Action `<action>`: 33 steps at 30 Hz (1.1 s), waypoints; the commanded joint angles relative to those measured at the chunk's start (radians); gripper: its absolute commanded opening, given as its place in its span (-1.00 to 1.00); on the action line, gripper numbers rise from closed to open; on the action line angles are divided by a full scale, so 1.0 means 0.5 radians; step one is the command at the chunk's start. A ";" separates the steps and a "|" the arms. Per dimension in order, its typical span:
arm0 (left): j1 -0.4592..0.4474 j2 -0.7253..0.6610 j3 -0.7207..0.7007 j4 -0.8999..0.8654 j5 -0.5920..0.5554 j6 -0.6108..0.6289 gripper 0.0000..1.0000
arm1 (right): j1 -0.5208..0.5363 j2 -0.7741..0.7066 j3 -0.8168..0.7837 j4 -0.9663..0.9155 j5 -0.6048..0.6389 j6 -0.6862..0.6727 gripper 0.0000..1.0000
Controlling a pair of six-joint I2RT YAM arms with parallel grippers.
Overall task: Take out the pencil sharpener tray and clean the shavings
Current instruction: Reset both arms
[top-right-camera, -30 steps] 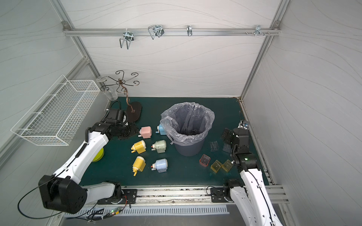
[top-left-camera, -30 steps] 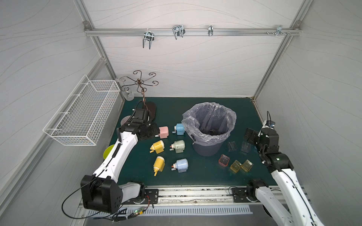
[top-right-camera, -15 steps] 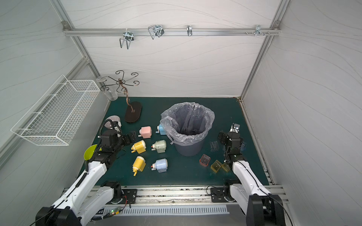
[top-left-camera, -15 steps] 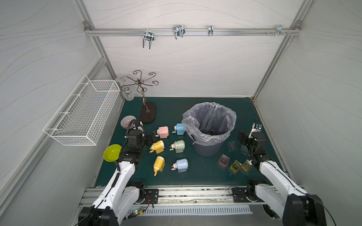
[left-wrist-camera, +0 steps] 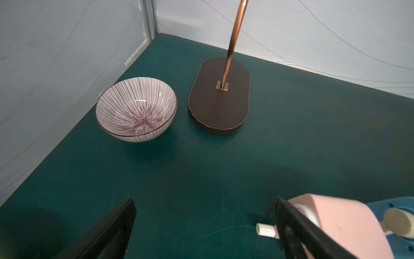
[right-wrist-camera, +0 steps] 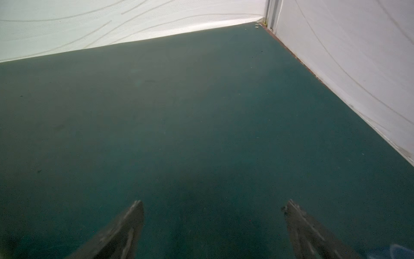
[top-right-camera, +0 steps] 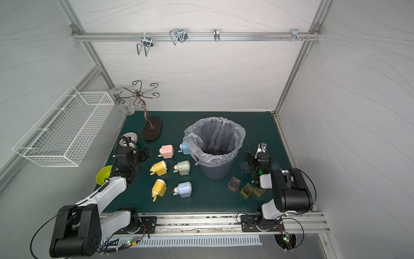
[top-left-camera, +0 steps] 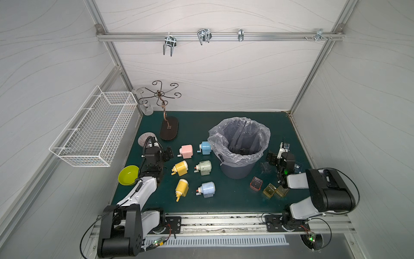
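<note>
The left claw [left-wrist-camera: 205, 199] and right claw [right-wrist-camera: 214, 201] were caught spread wide, nothing pinched. A translucent red plastic tray [top-left-camera: 256, 183] was seen lying just beside the grey plastic-lined bin [top-left-camera: 237, 172], dark shavings [top-left-camera: 240, 150] seemingly dumped inside. Between sharpeners, probably; the boxy pink sharpener [top-left-camera: 186, 151] near the bin likely needed steadying next.

Both top views look steeply down from the front onto the whole green mat [top-left-camera: 233, 200]. Each wrist camera sits low over it, facing the back wall [right-wrist-camera: 112, 22].

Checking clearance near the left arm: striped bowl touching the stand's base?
Apart. Left wrist view shows green mat between the striped bowl and the stand's base.
</note>
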 commanded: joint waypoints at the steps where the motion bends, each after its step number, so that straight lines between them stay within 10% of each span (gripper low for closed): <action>1: 0.036 0.057 -0.031 0.363 -0.062 0.056 0.99 | -0.023 0.128 0.033 0.402 -0.245 -0.086 0.98; 16: 0.042 0.839 -0.140 1.293 0.204 0.076 0.99 | -0.052 0.117 0.348 -0.205 -0.805 -0.250 0.98; 33: 0.011 0.819 -0.029 1.036 0.233 0.126 0.99 | 0.003 0.132 0.385 -0.265 -0.712 -0.296 0.98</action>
